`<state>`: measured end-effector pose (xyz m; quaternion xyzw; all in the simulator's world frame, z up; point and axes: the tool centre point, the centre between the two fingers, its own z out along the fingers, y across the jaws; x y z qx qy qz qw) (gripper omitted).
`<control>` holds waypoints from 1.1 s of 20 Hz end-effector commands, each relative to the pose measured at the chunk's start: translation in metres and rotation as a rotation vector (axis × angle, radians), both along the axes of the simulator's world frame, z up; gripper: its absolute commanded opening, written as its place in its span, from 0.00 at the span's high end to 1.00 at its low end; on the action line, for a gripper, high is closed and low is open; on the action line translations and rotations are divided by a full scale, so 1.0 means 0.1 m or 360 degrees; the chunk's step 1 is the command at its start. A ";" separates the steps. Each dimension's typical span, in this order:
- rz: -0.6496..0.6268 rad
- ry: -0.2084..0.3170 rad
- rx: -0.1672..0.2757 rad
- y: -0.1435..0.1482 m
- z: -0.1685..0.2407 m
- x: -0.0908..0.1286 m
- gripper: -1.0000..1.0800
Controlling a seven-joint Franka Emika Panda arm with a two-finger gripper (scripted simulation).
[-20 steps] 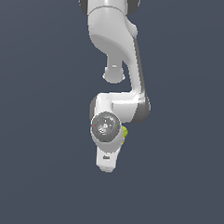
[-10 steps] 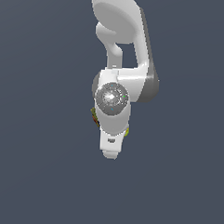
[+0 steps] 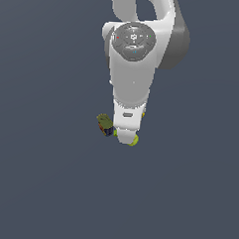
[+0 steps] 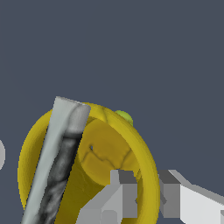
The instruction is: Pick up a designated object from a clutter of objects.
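Observation:
In the wrist view the orange-yellow cup fills the lower part of the picture. A grey mottled bar lies across its rim. My gripper straddles the cup's wall: one finger is inside, the other outside, both tight against the wall. The yellow-green ball peeks out just beyond the cup's rim. In the exterior view my hand covers the cup. Only a yellow sliver shows under it. The dark can with an olive top stands at the hand's left in the exterior view.
A small green piece sits just right of the can, touching the hand's edge. The arm's large joint stands over the pile. The ground around is flat dark blue-grey.
The arm's round joint has moved up the exterior view and looks larger. The can now shows beside the hand; earlier only a small green-yellow edge showed.

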<state>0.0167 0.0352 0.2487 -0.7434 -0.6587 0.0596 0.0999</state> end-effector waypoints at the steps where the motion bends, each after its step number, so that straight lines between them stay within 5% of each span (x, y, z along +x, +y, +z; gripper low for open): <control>1: 0.0000 -0.0004 -0.0001 0.05 0.29 -0.12 1.00; 12: 0.0001 -0.0004 0.0002 0.22 1.31 -0.53 1.00; 22: 0.0000 -0.0004 0.0003 0.28 1.71 -0.67 1.00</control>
